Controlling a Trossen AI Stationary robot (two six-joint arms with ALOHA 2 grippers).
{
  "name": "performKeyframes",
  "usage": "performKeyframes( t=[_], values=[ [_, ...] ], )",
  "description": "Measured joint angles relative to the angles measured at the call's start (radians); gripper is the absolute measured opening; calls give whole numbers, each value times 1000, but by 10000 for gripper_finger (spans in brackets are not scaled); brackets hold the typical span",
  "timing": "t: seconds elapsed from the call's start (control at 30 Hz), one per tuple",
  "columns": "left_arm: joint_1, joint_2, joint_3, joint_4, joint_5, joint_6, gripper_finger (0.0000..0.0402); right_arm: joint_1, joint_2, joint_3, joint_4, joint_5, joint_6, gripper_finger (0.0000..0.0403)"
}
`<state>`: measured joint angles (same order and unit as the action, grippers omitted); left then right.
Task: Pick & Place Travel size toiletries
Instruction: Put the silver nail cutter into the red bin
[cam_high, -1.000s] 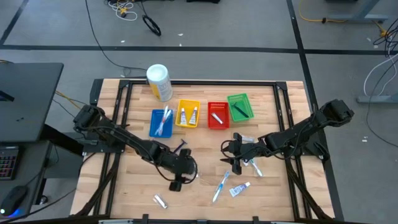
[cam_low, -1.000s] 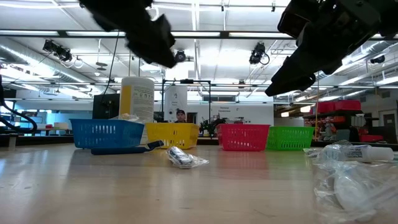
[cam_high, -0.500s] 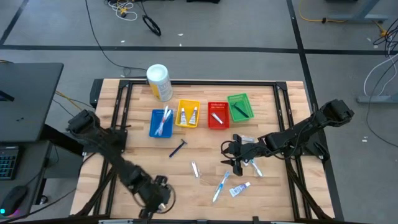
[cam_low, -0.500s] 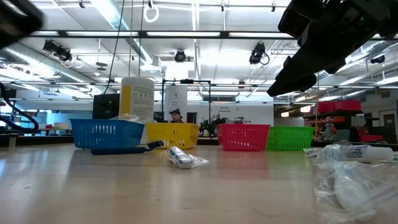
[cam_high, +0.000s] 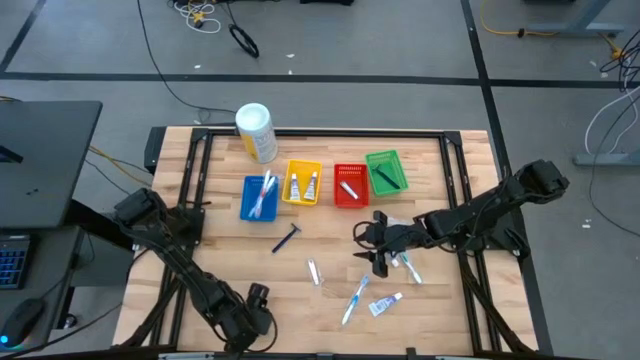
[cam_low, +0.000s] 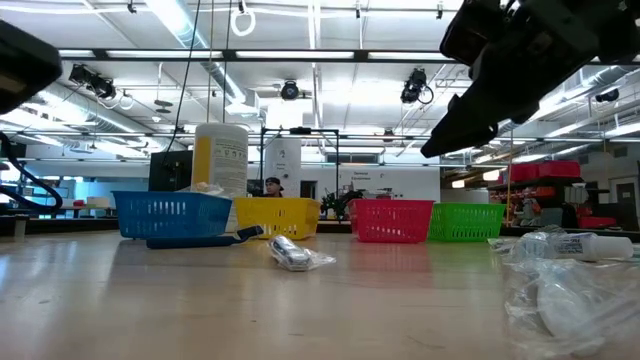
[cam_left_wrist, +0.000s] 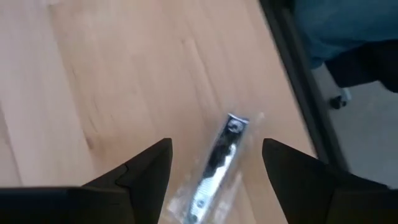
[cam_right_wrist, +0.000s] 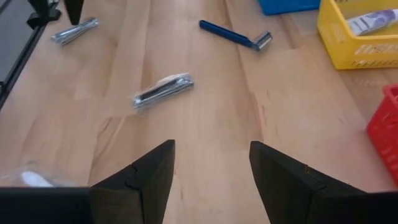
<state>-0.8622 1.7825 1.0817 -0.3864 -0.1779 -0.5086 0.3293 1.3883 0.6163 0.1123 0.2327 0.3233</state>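
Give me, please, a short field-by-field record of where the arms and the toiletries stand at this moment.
left gripper: open, at the table's near left corner, over a wrapped nail clipper
right gripper: open, empty, right of centre
baskets: blue, yellow, red, green in a row, each holding items
loose razor: below the blue basket
loose toothbrush: near the front edge
loose tube: beside it
canister: back left

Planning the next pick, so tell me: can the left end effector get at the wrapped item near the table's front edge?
Probably yes: the left end effector hangs open right over the wrapped item, with bare wood around it.
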Motion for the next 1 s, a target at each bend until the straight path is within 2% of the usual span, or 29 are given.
performKeyframes(
  t=[0.5, 0.67, 0.9, 1.0],
  values=[
    [6, 4, -6, -1, 33, -3, 260, -27, 0, 0, -3, -35, 0, 218],
    [13, 66, -7, 15, 63, 19, 260, -28, 0, 0, -4, -35, 0, 218],
    [13, 94, 0, 25, 40, 49, 258, -28, 0, 0, -7, -35, 0, 218],
    [13, 95, 1, 19, 32, 40, 242, -28, 0, 0, -5, -35, -1, 218]
  ],
)
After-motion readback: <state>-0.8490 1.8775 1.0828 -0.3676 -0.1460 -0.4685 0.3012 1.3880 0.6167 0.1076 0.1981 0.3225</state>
